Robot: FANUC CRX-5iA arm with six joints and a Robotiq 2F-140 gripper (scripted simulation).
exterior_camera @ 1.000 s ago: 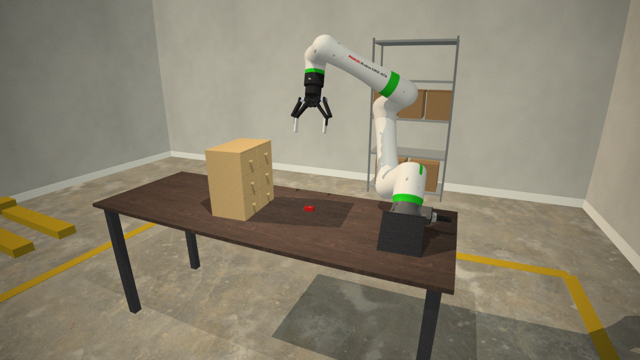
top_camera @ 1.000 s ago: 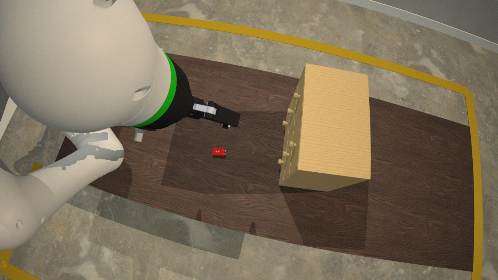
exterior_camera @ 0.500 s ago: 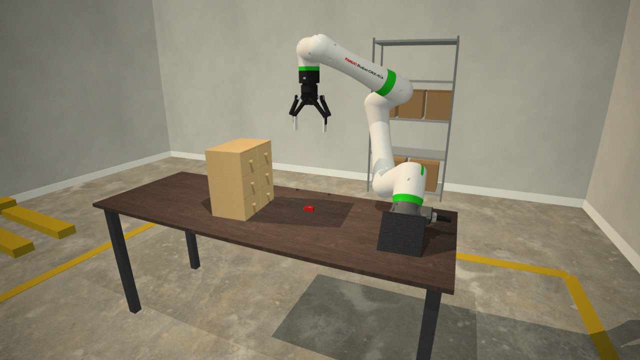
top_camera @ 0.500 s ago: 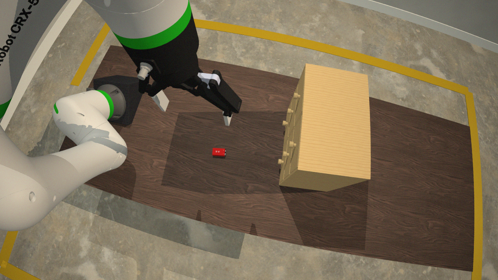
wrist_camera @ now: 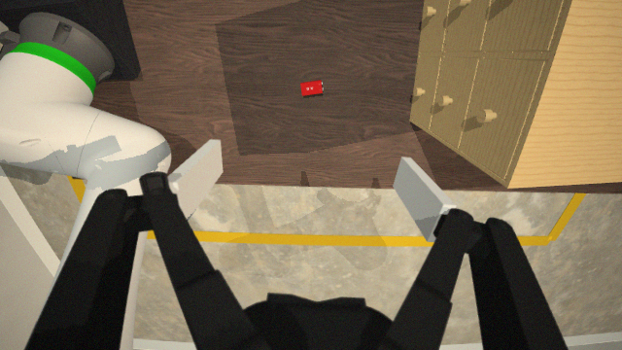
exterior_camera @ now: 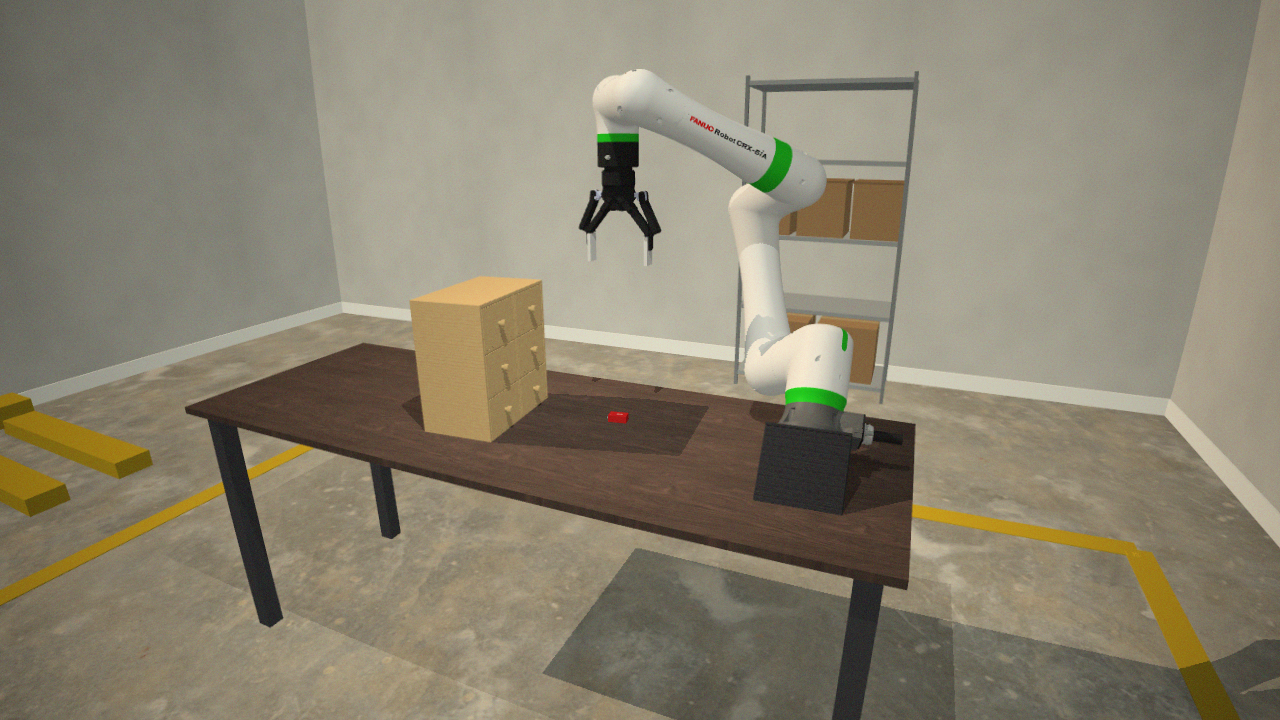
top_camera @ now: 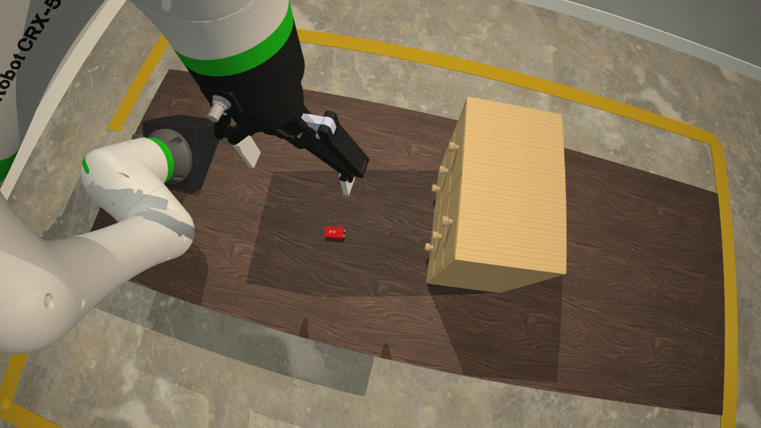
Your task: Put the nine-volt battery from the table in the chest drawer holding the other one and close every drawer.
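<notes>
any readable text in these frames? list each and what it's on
"FANUC Robot CRX-5iA": on the arm's upper link, exterior view.
"Robot CRX-5", cut off by the frame: same arm, top view.
White marks on the red nine-volt battery: too small to read.
Chest, shelf boxes: no text.

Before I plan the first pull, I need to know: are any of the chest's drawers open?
No, all shut. The chest shows every drawer front flush, with only the knobs sticking out, in the exterior and wrist views.
</notes>
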